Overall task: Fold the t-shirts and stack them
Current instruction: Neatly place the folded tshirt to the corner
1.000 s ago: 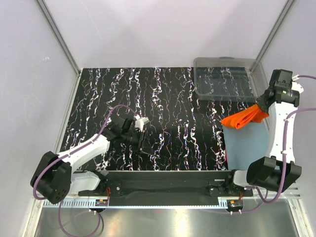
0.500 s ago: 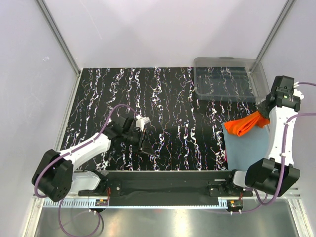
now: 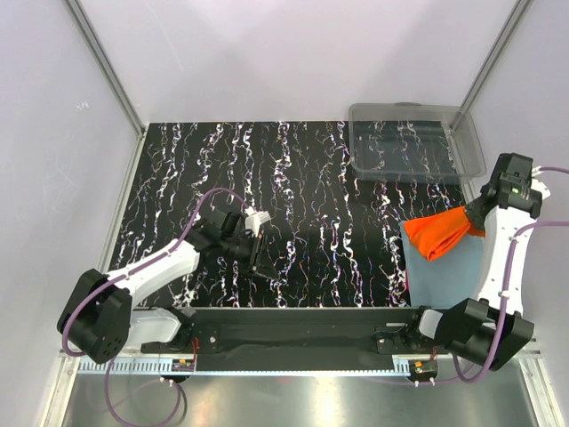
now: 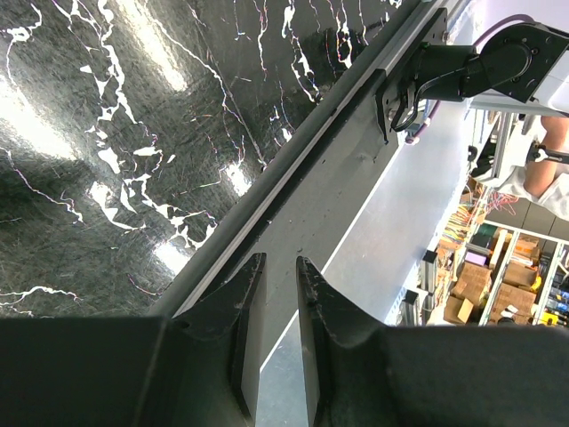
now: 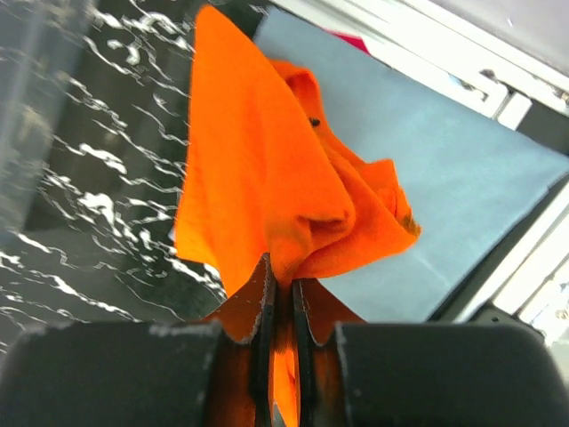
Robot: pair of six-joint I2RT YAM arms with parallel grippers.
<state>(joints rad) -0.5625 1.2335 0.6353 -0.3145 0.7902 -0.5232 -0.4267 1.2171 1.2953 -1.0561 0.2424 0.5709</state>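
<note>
The orange t-shirt (image 3: 440, 231) hangs bunched from my right gripper (image 3: 472, 216), which is shut on a fold of it. It hangs over the far edge of the blue-grey t-shirt (image 3: 444, 274), which lies flat at the table's near right. The right wrist view shows the orange cloth (image 5: 267, 178) pinched in my right gripper (image 5: 280, 286), with the blue-grey shirt (image 5: 436, 169) spread beneath. My left gripper (image 3: 258, 256) hovers over the table's near left. In its wrist view the left gripper (image 4: 280, 267) holds nothing, its jaws drawn together with a narrow gap.
A clear plastic bin (image 3: 409, 142) stands at the back right, just beyond the shirts. The black marbled table (image 3: 293, 178) ends at a metal rail (image 3: 302, 316) along the near edge. White walls enclose the sides and back.
My right gripper has carried the orange t-shirt toward the near side and lower, over the blue-grey t-shirt. The left arm has barely moved.
</note>
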